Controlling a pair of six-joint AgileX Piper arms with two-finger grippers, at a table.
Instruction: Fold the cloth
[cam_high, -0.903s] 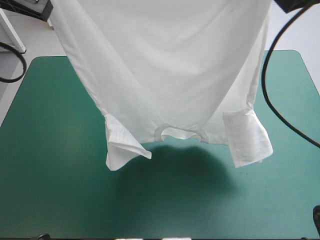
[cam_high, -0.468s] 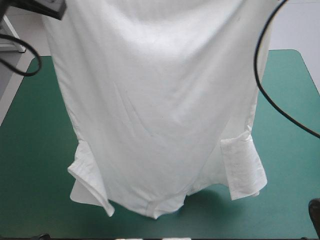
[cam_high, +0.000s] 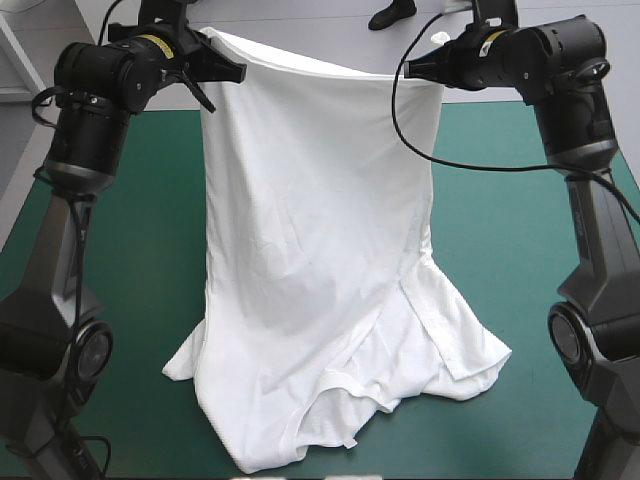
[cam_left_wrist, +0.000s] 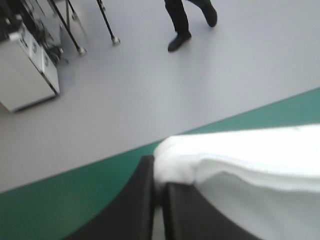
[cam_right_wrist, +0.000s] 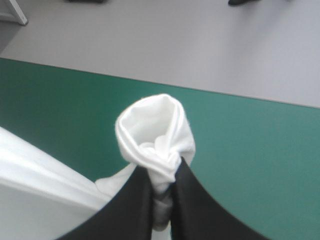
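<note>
The white T-shirt (cam_high: 310, 250) hangs by its hem from both grippers above the table's far edge. Its collar and sleeves lie crumpled on the teal-green cover near the front edge. My left gripper (cam_high: 222, 62) is shut on the hem's left corner. In the left wrist view that gripper (cam_left_wrist: 161, 187) pinches the T-shirt (cam_left_wrist: 240, 160), which spreads away to one side. My right gripper (cam_high: 425, 68) is shut on the hem's right corner. In the right wrist view a rolled knob of the T-shirt (cam_right_wrist: 155, 132) bulges just past the right gripper (cam_right_wrist: 162, 182).
The teal-green cover (cam_high: 130, 260) shows bare on both sides of the T-shirt. The table's far edge (cam_high: 150, 112) runs just behind the raised arms. The right sleeve (cam_high: 470, 350) lies spread toward the front right.
Both arms have dropped and swung away from the camera toward the far edge. The T-shirt hung free above the table earlier; now its collar and sleeves rest on the cover.
</note>
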